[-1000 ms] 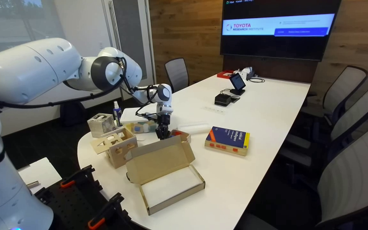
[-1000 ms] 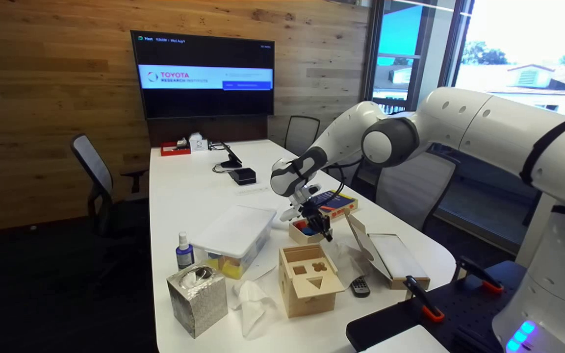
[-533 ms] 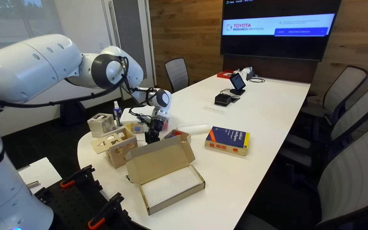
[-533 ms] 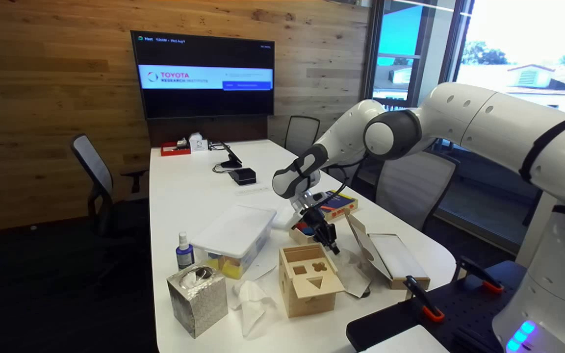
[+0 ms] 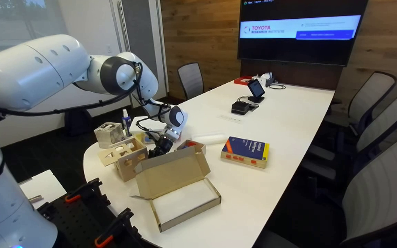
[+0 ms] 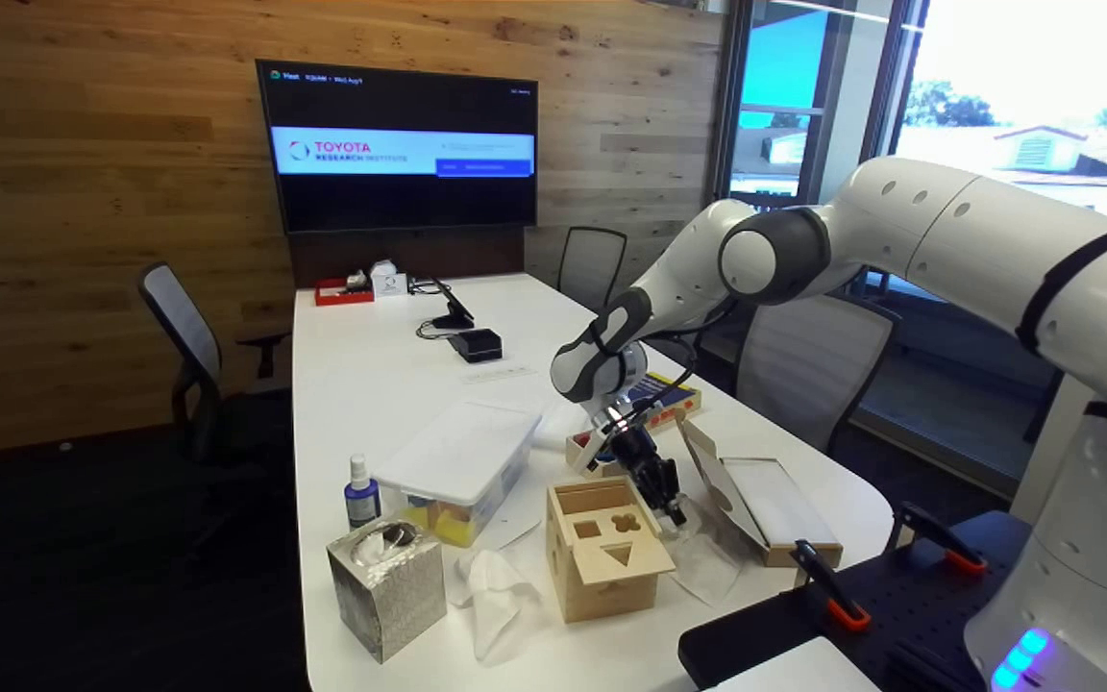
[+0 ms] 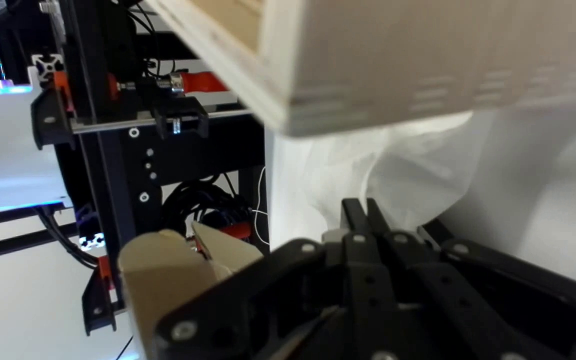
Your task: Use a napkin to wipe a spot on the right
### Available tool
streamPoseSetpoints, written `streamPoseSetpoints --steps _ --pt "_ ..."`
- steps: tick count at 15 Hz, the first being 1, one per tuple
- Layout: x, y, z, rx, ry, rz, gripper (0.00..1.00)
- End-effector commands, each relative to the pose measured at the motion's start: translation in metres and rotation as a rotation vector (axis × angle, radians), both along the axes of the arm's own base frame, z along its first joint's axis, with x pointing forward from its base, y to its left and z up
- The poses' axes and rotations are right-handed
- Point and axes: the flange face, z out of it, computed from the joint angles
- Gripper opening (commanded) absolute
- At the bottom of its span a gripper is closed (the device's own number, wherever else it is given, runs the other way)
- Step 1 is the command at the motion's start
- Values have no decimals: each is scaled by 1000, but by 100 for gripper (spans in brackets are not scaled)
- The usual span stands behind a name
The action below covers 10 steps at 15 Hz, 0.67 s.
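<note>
Beside the wooden box | napkin pinched between fingers pressed together | free part spread below them

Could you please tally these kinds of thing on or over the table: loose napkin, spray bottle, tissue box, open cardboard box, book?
Loose napkins: 2, one in the gripper, one beside the tissue box
Spray bottle: 1
Tissue box: 1
Open cardboard box: 1
Book: 1
Total: 6

Blue book; spray bottle; open cardboard box
</note>
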Motion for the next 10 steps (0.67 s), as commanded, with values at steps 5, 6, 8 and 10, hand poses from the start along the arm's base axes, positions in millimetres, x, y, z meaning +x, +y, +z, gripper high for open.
streamPoseSetpoints --steps 5,6,8,10 --pt "-50 -2 -11 25 45 -119 0" --pt "-54 -3 -13 23 43 -129 0" --pt "-55 -4 -13 -4 27 -144 0" --pt "-49 -4 -8 -69 -5 -144 0"
